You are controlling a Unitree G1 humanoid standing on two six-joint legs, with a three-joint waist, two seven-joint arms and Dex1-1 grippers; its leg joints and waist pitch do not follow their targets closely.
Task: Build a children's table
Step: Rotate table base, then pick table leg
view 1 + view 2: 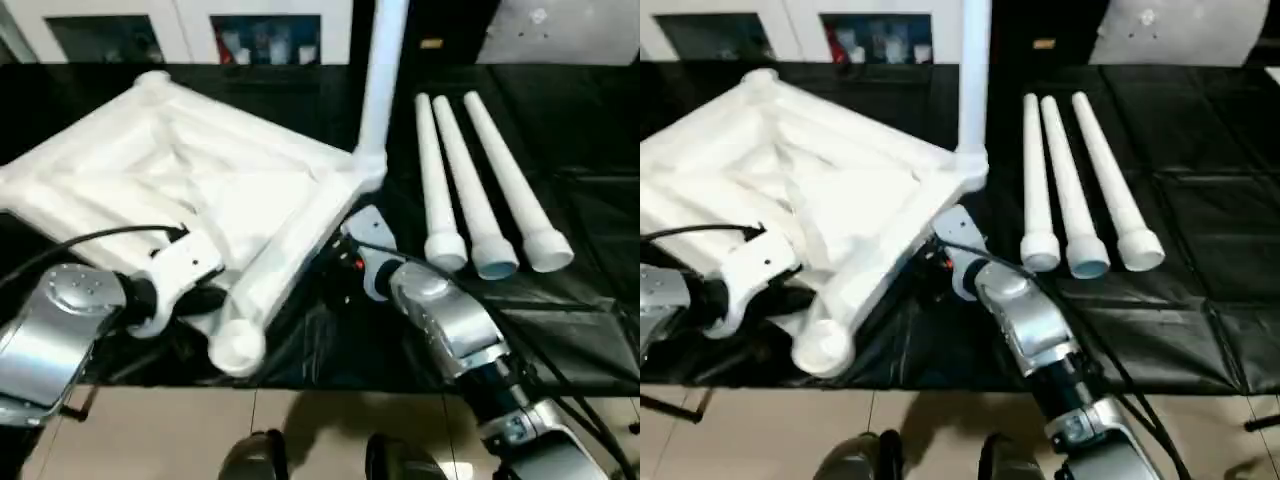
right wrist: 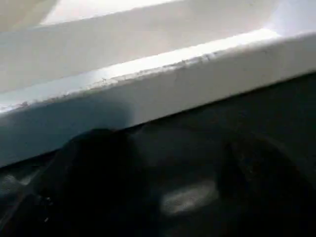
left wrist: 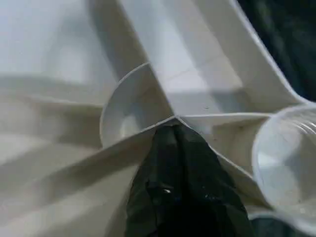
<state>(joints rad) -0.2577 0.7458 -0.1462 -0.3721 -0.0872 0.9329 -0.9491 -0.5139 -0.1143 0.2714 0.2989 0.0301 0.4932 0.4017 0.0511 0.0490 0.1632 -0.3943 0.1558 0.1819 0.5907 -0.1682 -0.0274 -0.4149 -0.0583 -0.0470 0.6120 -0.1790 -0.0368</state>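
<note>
children's table top (image 1: 190,190) lies upside down on the black-covered worktop (image 1: 560,330), ribbed underside facing up, over on the left half of the scene and turned at an angle, one rounded corner socket (image 1: 237,347) hanging near the worktop's front edge. the left arm reaches in from the left, and its left tool (image 3: 175,143) is closed, the two black fingers pressed together with their tip touching a rib junction on the underside, just beside a round socket (image 3: 131,113). one white leg (image 1: 380,80) stands upright in the far right corner socket of the top. below that corner the right arm comes in from the front, its right tool (image 2: 163,148) open wide, fingers (image 2: 94,168) spread over the dark cover beside the top's outer rim (image 2: 163,84), not touching it as far as can be told. to the right, three loose legs (image 1: 475,190) lie side by side on the worktop, close together, wide ends toward the robot. behind the worktop stands a white cabinet with glass doors (image 1: 265,35).
</note>
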